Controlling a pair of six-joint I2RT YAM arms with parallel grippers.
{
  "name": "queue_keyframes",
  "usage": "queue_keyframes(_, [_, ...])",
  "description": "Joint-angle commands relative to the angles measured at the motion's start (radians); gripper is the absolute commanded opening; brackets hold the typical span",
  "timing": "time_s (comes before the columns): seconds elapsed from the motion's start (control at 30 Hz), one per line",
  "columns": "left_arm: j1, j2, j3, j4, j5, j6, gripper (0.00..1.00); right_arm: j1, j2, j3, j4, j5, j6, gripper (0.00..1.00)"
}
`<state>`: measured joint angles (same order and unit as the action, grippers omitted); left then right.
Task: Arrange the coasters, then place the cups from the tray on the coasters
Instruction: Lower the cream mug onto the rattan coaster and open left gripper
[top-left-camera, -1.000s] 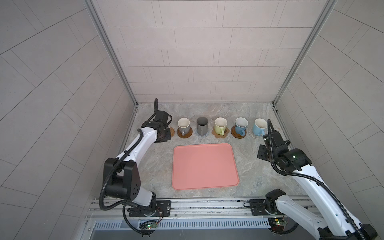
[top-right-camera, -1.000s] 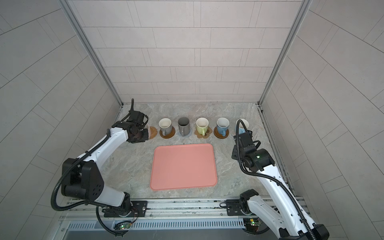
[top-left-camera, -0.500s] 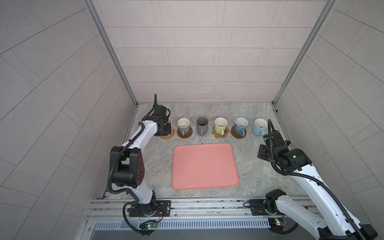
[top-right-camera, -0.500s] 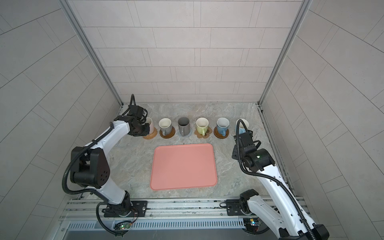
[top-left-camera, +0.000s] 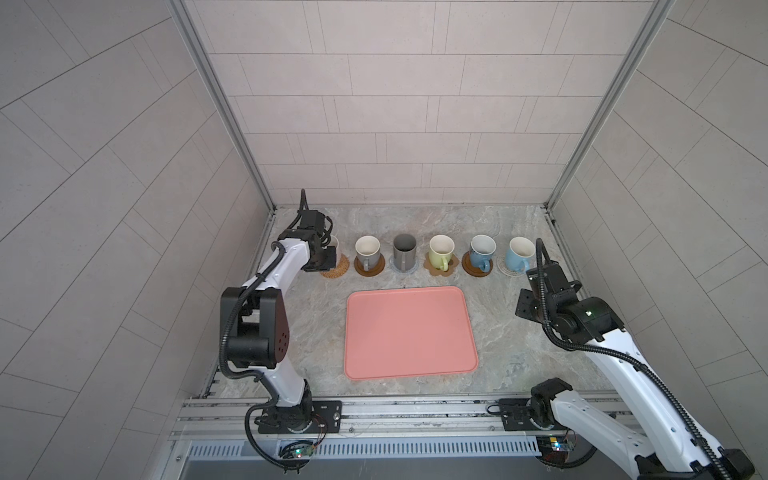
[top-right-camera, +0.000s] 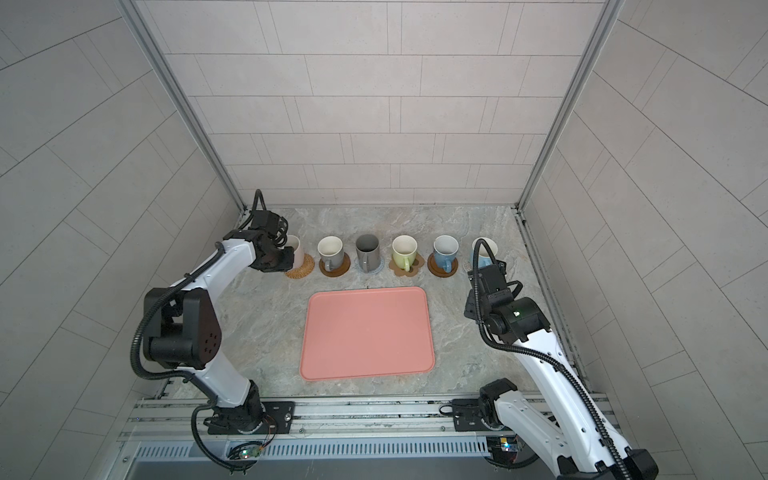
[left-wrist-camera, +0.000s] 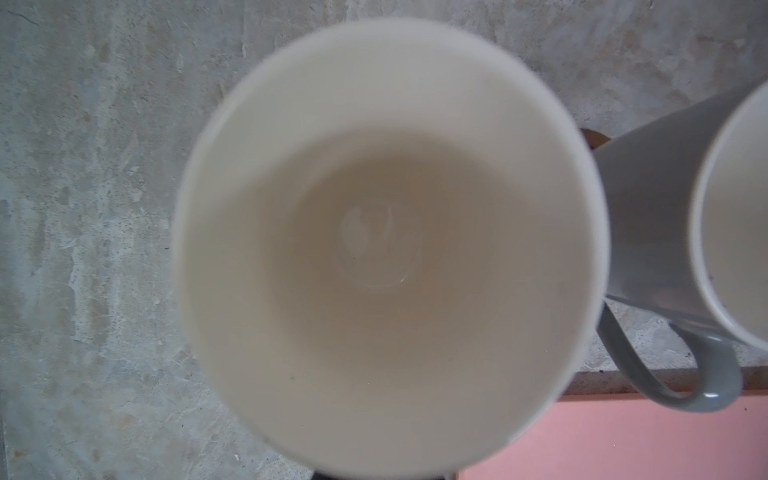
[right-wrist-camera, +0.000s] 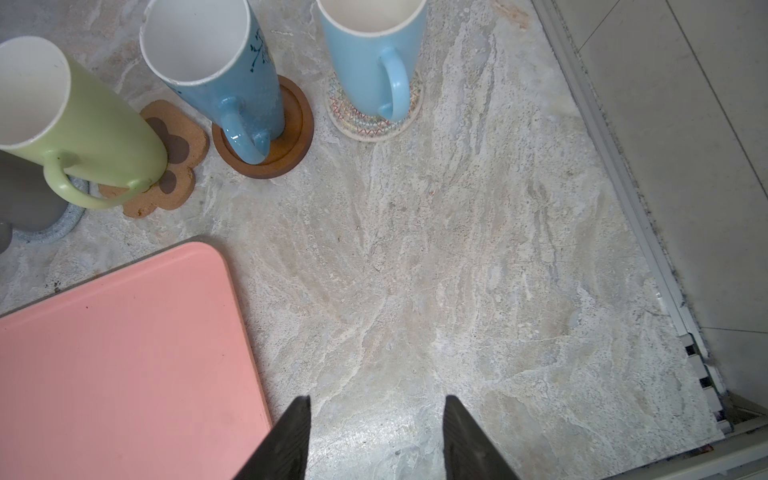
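Note:
My left gripper is shut on a cream cup that fills the left wrist view. The cup stands at the woven rattan coaster, far left of the row; whether it rests on it I cannot tell. Other cups stand on coasters: grey-handled, dark grey, light green, blue and light blue. The pink tray lies bare in front of them. My right gripper hangs open over bare table, right of the tray.
The marble table is boxed in by tiled walls on three sides. A metal rail runs along the right edge near my right gripper. The arm bases sit on a rail along the front edge.
My left arm has carried the cream cup a little back and to the left, at the rattan coaster. The right arm has not moved.

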<state>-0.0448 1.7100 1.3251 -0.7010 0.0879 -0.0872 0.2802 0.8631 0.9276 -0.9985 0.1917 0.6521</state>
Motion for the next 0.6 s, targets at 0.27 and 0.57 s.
queue_keyframes(0.27, [0.011,0.054,0.081,0.027,0.017,0.049,0.13,-0.005,-0.02,0.031,-0.035,0.032,0.012,0.54])
queue_keyframes(0.57, [0.015,0.067,0.075,0.026,-0.002,0.064,0.13,-0.006,-0.022,0.028,-0.042,0.033,0.012,0.54])
